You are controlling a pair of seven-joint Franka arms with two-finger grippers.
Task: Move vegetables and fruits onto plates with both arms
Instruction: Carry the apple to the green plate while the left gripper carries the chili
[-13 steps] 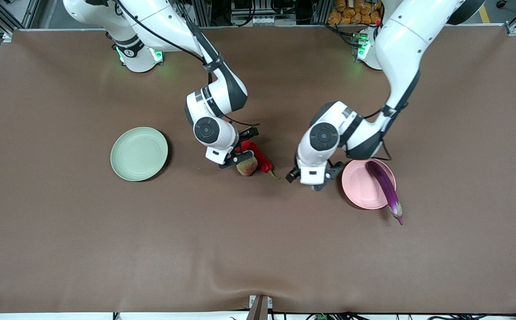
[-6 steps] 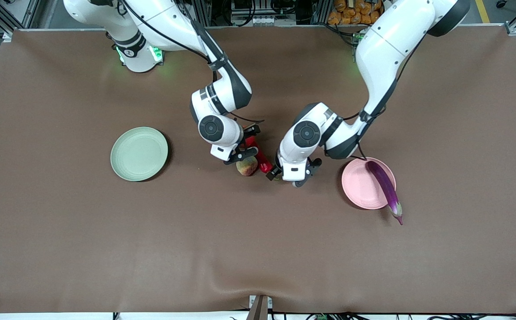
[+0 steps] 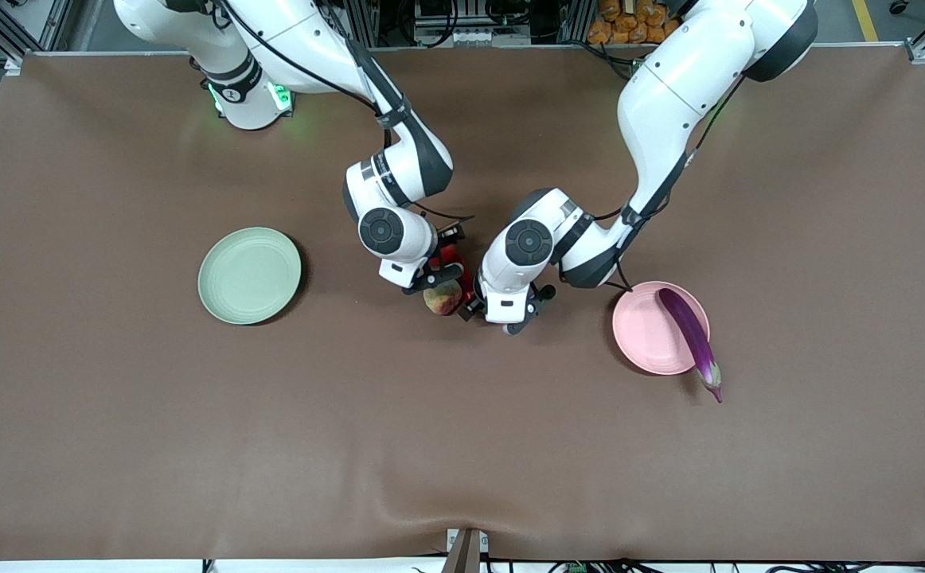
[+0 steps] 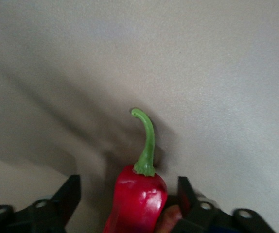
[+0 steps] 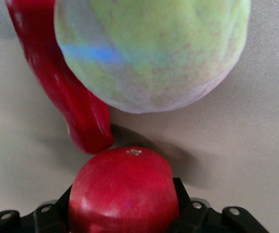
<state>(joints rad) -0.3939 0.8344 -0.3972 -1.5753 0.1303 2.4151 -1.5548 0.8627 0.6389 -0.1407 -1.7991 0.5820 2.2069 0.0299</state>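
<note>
My right gripper (image 3: pixel 433 276) is closing on the red pomegranate (image 5: pixel 125 189), low at the table. The yellowish peach (image 3: pixel 442 301) lies right beside it, a little nearer the front camera, and fills the upper part of the right wrist view (image 5: pixel 149 48). The red chili (image 4: pixel 137 199) with its green stem lies against the peach. My left gripper (image 3: pixel 478 310) is open and down over the chili, one finger (image 4: pixel 71 194) on each side of it. The purple eggplant (image 3: pixel 689 330) lies on the pink plate (image 3: pixel 645 334), its stem end over the rim. The pale green plate (image 3: pixel 249 275) holds nothing.
The two grippers stand close together mid-table, between the two plates. The brown table cover (image 3: pixel 462 446) has a raised fold near the front edge.
My left arm has swung from beside the pink plate toward the right arm's end and now has the chili between its fingers. My right gripper has shifted only slightly.
</note>
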